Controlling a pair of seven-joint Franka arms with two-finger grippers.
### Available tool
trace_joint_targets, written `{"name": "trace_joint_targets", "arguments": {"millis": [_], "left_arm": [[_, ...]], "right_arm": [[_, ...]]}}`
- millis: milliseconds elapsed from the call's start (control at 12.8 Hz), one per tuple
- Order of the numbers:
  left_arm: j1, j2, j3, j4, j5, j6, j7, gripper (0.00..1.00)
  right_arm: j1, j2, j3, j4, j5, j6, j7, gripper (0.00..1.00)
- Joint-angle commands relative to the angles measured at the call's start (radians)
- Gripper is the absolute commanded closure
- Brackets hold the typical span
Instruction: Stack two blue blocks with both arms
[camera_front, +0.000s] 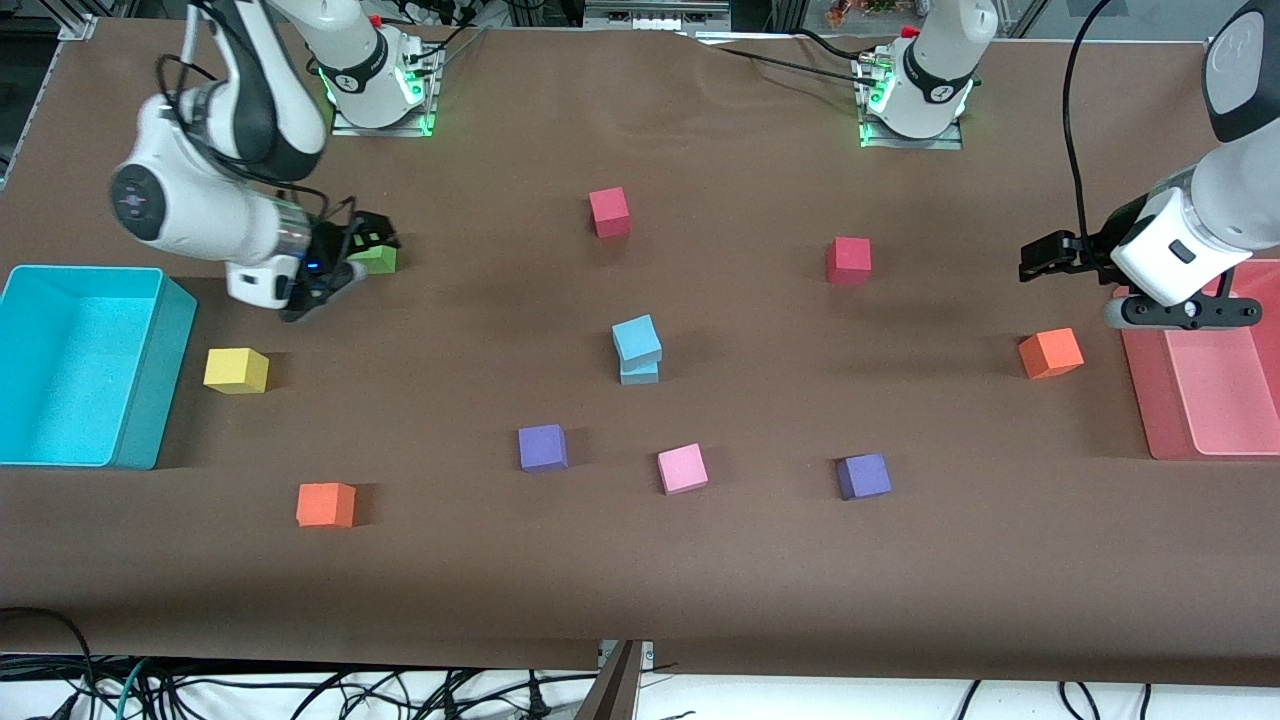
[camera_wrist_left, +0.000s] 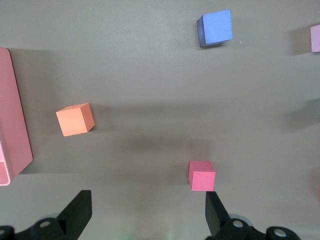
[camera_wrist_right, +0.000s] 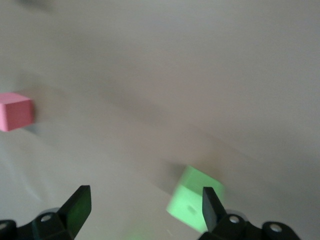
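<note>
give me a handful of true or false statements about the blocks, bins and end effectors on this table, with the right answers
1. One blue block sits on top of the other blue block. True.
2. The left end effector is shut on an orange block. False: it is open and empty, up over the table beside the pink bin; the orange block lies on the table.
3. The right end effector is open, by the green block. True.
4. The yellow block lies inside the turquoise bin. False: it lies on the table beside that bin.
5. There are two purple blocks on the table. True: one purple block and another.
</note>
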Motion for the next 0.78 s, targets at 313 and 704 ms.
{"name": "trace_joint_targets", "arguments": {"millis": [313,704], "left_arm": [[0.001,-0.033,-0.001,-0.017,0.011,-0.019,0.019,0.00],[-0.001,-0.035,-0.003,-0.013,0.013,-0.030,0.011,0.00]], "right_arm": [[-0.007,0.074,-0.018,0.535,-0.264,-0.281,0.429,0.01],[-0.117,0.031,-0.043,0.613,-0.197,-0.263,0.439,0.01]]}}
